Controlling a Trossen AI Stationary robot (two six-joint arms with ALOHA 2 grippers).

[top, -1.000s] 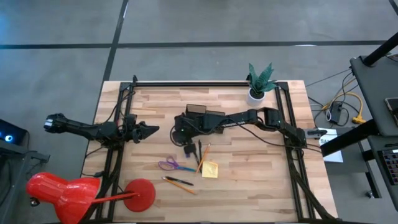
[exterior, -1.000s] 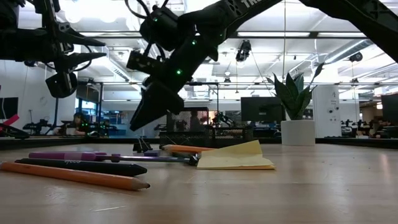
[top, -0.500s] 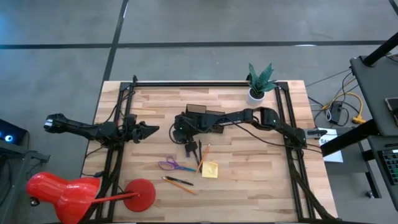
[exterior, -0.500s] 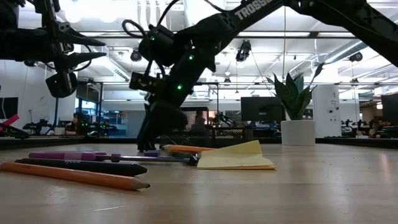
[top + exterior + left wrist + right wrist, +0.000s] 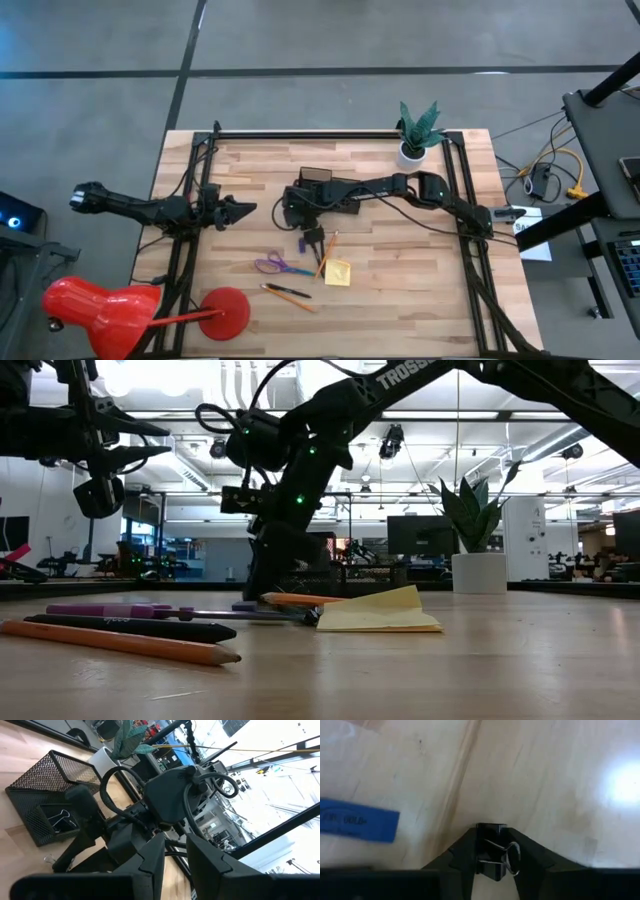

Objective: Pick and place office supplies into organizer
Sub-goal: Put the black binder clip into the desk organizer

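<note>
My right gripper (image 5: 306, 240) stands at mid-table, pointing down, shut on a small black binder clip (image 5: 491, 847). A small blue eraser (image 5: 357, 820) lies beside it. Nearer the front edge lie the purple scissors (image 5: 272, 266), yellow sticky pad (image 5: 337, 272), orange pencils (image 5: 328, 252) and a pen-and-pencil pair (image 5: 288, 294). The black mesh organizer (image 5: 50, 795) stands behind, partly under the right arm, with another clip (image 5: 60, 822) in its low tray. My left gripper (image 5: 240, 208) hovers open at the table's left, above the surface. My right gripper pinches the binder clip's black body (image 5: 490, 835) between its two fingers, coming from above and pointing down. The clip's silver wire handle (image 5: 512, 857) shows beside one finger. In the low view the fingertips (image 5: 262, 592) reach table level.
A white pot with a plant (image 5: 415, 135) stands at the far right corner. A red lamp (image 5: 100, 310) sits off the near left corner, its round base (image 5: 225, 310) on the table. Black rails (image 5: 470, 250) run along both table sides.
My right gripper has come down from above the supplies to the table surface, turning from a slant to upright. The supplies on the table have stayed where they were.
</note>
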